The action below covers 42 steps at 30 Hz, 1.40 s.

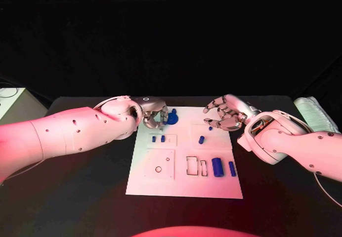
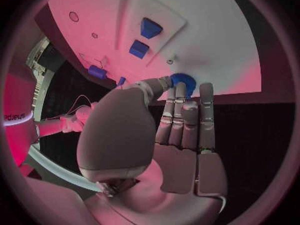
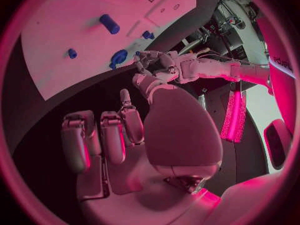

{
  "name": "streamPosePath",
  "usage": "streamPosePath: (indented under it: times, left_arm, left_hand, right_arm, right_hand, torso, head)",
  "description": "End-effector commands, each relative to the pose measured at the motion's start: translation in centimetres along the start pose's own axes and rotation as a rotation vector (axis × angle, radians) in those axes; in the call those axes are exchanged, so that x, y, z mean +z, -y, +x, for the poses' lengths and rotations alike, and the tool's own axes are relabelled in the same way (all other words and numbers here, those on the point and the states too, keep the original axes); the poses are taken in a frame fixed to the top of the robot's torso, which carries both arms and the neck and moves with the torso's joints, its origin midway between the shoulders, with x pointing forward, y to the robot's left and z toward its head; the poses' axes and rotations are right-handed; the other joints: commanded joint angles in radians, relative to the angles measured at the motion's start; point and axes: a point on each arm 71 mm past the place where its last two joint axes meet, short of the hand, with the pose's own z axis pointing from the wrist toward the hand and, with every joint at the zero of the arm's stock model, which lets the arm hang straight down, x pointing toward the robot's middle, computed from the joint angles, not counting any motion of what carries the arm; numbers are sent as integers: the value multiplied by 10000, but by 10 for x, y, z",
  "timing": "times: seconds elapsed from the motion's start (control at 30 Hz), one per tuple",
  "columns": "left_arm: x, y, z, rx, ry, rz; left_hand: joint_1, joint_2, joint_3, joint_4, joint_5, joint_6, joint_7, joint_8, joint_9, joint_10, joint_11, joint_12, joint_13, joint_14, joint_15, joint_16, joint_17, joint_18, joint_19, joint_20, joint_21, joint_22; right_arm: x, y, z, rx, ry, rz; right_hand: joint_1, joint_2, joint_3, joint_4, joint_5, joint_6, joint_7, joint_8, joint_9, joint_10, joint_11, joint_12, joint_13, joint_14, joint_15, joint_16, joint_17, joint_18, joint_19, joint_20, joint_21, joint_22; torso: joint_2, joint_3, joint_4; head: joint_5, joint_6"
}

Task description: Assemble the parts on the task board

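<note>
Reaching over the far left corner of the task board, the left hand has its fingertips closed on a small blue piece beside a round blue part, sitting at about eleven o'clock on the board; whether the small piece is lifted or still resting there is hard to tell. At roughly one o'clock, the right hand hovers above the board's far right corner, fingers curled loosely and apart, holding nothing. Two small blue pegs stand left of centre, and two blue cylinders lie near four o'clock.
</note>
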Motion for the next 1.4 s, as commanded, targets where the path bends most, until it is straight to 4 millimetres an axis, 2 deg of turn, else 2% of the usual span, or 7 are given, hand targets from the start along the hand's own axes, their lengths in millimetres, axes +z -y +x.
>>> streamPosePath:
  times: [0.03, 0.23, 0.43, 0.57, 0.7, 1.03, 1.4]
  left_arm:
    - [-4, -2, -3, -1123, 459, 75]
    - [-14, -11, 3, -2354, 1012, -31]
    - [-22, -17, 11, -3606, 1652, -64]
    - [-25, -20, 17, -4090, 1914, -63]
    - [-27, -21, 23, -4450, 2139, -93]
    - [-30, -27, 35, -4617, 2247, -171]
    - [-30, -30, 43, -4003, 1812, -230]
  left_hand:
    - [-185, -25, 76, 16, 7, -22, 62, -75, 10, -61, 65, -100, -8, -4, 108, -52, 27, 111, 8, 51, 47, 18]
    - [-279, -62, 151, -48, 4, -6, 73, -94, 8, -295, 156, -233, 0, -94, 187, -50, -84, 110, -40, 105, 50, 43]
    - [-283, -78, 180, -103, 7, -11, 90, -107, 5, -386, 183, -267, 13, -127, 212, -52, -117, 111, -59, 127, 58, 57]
    - [-333, -114, 173, -137, -1, -35, 100, -131, -3, -504, 232, -301, 31, -161, 250, -49, -159, 108, -82, 158, 66, 74]
    - [-445, -153, 138, -210, -4, -160, 70, -247, -54, -943, 401, -315, 105, -495, 402, -81, -559, 93, -193, 277, 47, 101]
    - [-448, -153, 90, -371, -19, -107, -11, -281, -79, -1339, 531, -128, 262, -775, 521, -75, -852, 102, -312, 402, 53, 148]
    - [-438, -114, 42, -468, -23, -10, -57, -270, -80, -1525, 575, 63, 385, -741, 571, 3, -745, 112, -372, 466, 89, 197]
  right_arm:
    - [0, 0, 0, -94, -73, -91]
    - [-1, 0, 0, -100, -65, -72]
    - [-1, 1, 0, -103, -62, -61]
    - [-1, 1, 0, -104, -57, -52]
    - [-1, 1, 0, -105, -54, -45]
    - [-2, 2, -1, -109, -57, -25]
    - [-2, 3, -1, -113, -58, -2]
  right_hand:
    - [-108, -6, 49, 6, -27, -37, -2, 37, -14, 30, -19, 11, 835, 985, -87, -54, 2356, -96, 957, -37, -42, 2510]
    - [-108, -6, 49, 6, -27, -37, -2, 37, -14, 30, -19, 11, 835, 985, -87, -54, 2356, -96, 957, -37, -42, 2510]
    - [-108, -6, 49, 6, -27, -37, -2, 37, -14, 30, -19, 11, 835, 985, -87, -54, 2356, -96, 957, -37, -42, 2510]
    - [-108, -6, 49, 6, -27, -37, -2, 37, -14, 30, -19, 11, 835, 985, -87, -54, 2356, -96, 957, -37, -42, 2510]
    - [-108, -6, 49, 6, -27, -37, -2, 37, -14, 30, -19, 11, 835, 985, -87, -54, 2356, -96, 957, -37, -42, 2510]
    - [-126, -26, 58, 1, -11, -41, -5, 44, -18, 31, -22, 6, 823, 985, -91, -54, 2357, -98, 960, -40, -36, 2515]
    - [-126, -26, 58, 1, -11, -41, -5, 44, -18, 31, -22, 6, 823, 985, -91, -54, 2357, -98, 960, -40, -36, 2515]
  torso:
    - [6, 3, -4]
    - [-4, 7, 24]
    - [8, -6, -9]
    - [10, -9, -6]
    - [20, -6, -3]
    - [18, -5, -5]
    - [7, -5, -12]
  head:
    - [13, -4]
    - [21, 4]
    - [42, 3]
    - [38, 10]
    - [23, 7]
    - [3, -38]
    - [3, -63]
